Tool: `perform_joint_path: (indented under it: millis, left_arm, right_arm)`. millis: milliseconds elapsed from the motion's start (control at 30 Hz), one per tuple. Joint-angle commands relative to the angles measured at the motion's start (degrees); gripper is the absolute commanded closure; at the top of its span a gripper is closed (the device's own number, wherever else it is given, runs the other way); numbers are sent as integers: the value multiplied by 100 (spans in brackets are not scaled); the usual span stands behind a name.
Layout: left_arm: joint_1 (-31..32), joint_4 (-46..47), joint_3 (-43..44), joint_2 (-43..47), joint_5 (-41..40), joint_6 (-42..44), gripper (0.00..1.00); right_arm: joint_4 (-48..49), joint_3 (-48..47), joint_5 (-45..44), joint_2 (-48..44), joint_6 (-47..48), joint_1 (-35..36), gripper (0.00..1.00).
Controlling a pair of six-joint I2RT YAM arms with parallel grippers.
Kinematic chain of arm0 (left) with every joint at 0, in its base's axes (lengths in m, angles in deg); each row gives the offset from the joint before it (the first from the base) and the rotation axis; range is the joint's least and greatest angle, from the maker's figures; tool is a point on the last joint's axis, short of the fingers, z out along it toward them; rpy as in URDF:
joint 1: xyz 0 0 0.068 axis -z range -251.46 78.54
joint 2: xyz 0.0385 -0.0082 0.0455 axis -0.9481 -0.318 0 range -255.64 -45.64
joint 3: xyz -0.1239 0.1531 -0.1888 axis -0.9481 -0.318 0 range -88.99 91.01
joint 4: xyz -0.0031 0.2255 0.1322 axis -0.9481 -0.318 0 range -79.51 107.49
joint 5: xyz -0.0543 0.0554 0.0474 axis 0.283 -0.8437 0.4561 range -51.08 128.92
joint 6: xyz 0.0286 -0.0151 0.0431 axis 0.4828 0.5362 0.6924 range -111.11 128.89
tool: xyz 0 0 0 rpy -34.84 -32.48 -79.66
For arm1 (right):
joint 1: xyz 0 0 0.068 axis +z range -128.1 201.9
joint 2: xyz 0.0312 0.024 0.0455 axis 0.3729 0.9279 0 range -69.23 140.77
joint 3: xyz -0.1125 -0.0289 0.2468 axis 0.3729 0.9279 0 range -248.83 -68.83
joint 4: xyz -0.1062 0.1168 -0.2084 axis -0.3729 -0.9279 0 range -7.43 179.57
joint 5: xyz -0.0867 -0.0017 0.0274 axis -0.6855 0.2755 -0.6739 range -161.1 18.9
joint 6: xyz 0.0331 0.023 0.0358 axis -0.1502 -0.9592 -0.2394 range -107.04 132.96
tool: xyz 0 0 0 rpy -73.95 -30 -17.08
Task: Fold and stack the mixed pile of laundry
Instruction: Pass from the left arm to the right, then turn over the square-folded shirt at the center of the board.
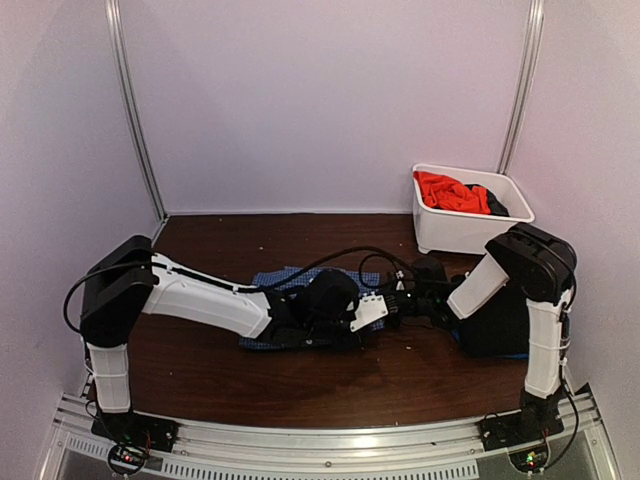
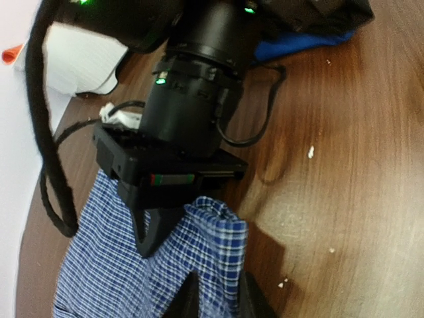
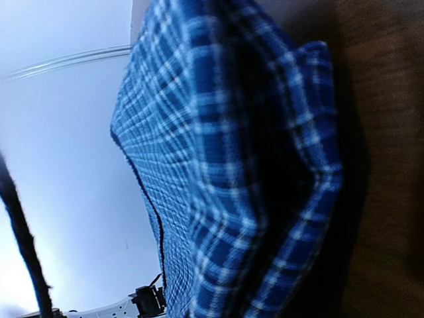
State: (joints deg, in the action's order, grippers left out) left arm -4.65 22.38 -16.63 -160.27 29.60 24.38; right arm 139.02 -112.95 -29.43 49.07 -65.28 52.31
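Observation:
The blue-and-white check shirt [image 1: 272, 283] lies on the brown table under my left arm. My left gripper [image 1: 372, 314] is opening at a raised fold of it, which shows between my fingers [image 2: 255, 303] in the left wrist view [image 2: 222, 262]. My right gripper [image 1: 404, 298] meets it from the right. Its black finger [image 2: 154, 232] is against the same fold and appears to be clamped on it. The shirt [image 3: 218, 165] fills the right wrist view and hides the right fingers. An orange T-shirt [image 1: 448, 192] and a black piece [image 1: 497, 205] lie in the tub.
The white tub [image 1: 470, 236] stands at the back right. A black garment [image 1: 490, 335] with a blue piece [image 2: 298, 41] under it lies below my right arm. Cables loop over the shirt. White walls close in the back and sides.

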Motion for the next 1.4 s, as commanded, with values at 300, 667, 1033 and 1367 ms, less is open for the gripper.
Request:
perform_joint_path:
  millis: [300,667,1033,1367]
  left_arm:
    - [-466,430,-1731,2193,-648,-1853,7]
    - [-1717,-309,-2865,3950,-1035,-3138,2]
    - [-2524,-1927,-3168,5432,-1496,-4157,2]
    - [-3006,-2859,-3194,6151,-1168,-4878,2]
  right_arm:
    - [-5191,-1327,-1129,-1478,3940,-312,100]
    - [-9917,-5401,-3923,-1998,6972,-370,100]
    - [-11727,-8271,-5946,932,7751,1461,100]
    - [-11678,-8658,-5818,2717,7663,3235,100]
